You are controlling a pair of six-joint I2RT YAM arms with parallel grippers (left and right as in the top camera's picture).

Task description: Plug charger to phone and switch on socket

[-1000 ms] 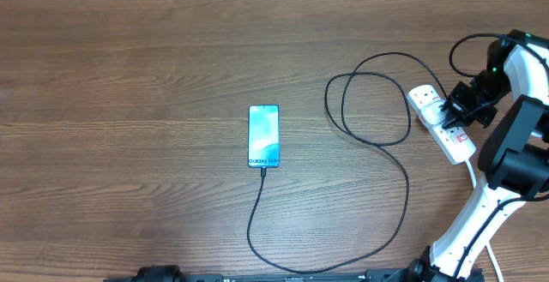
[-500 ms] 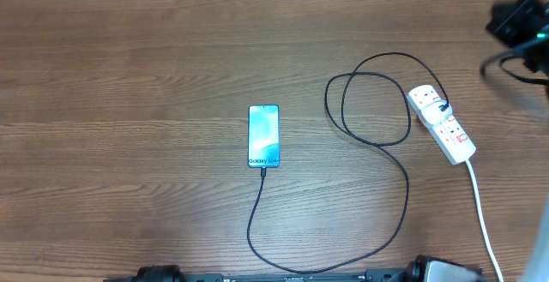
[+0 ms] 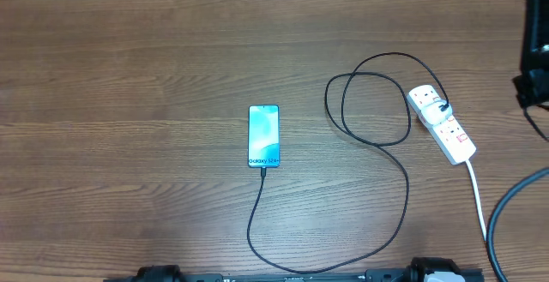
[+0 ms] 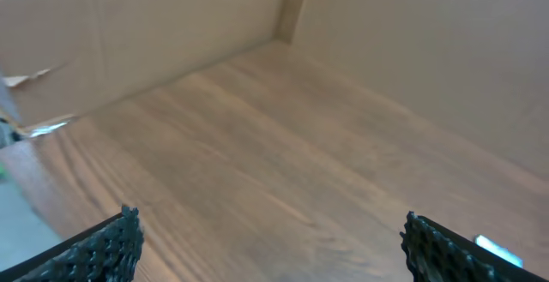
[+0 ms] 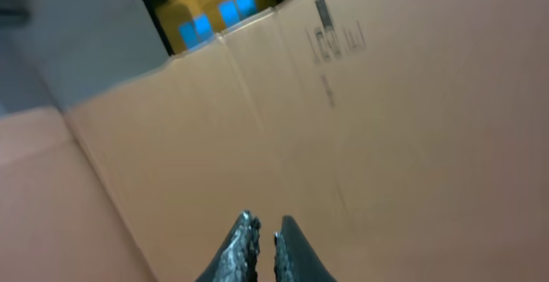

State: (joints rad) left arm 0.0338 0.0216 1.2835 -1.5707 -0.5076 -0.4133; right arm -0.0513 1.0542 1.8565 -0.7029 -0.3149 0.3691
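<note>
The charger [image 3: 407, 183] joins the phone [image 3: 263, 135], in the middle of the tabletop [image 3: 129, 145], to the socket [image 3: 442, 123] at the right. The left claw [image 4: 270, 231] gapes empty; the right claw [image 5: 264, 228] is nearly closed and empty. I think an arm snagging the loose loops could pull the charger out.

You saw your left gripper [image 4: 270, 220] with its dark, ridged fingers [image 4: 107, 249] spread wide, one in each lower corner of the view; bare brown wood-grain worktop [image 4: 257, 153] lay between them; cardboard walls [image 4: 429, 59] stood behind it, meeting at a corner; a small pale object [image 4: 496, 249] sat just beside the lower-right finger, too blurred to identify.
</note>
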